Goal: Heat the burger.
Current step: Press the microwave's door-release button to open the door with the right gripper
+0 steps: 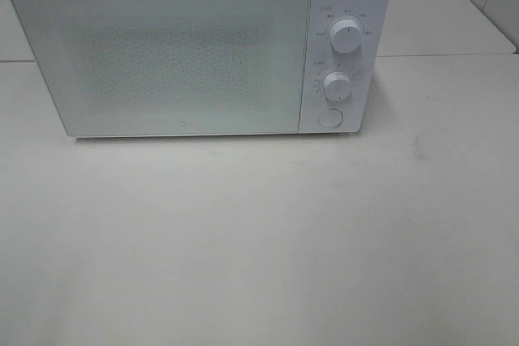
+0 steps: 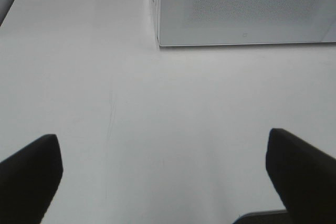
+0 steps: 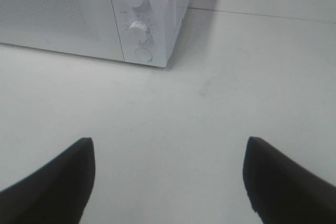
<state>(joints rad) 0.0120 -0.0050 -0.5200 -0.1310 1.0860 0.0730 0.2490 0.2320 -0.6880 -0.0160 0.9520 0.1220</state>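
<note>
White microwave (image 1: 162, 54) is shut on the counter (image 1: 259, 241); the burger is seen nowhere, perhaps hidden inside. Both the left pincer (image 2: 163, 137) and the right pincer (image 3: 169, 141) are spread, empty. It could be started empty if left unchecked.

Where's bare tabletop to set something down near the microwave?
The table in front of the microwave is bare across the whole view. A narrower strip lies right of its dial panel. Nowhere looks crowded.

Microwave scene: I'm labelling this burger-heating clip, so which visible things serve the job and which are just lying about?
Job: microwave, door shut; upper knob; lower knob; round button.
Lying about: just the white table. The burger is not in view.
</note>
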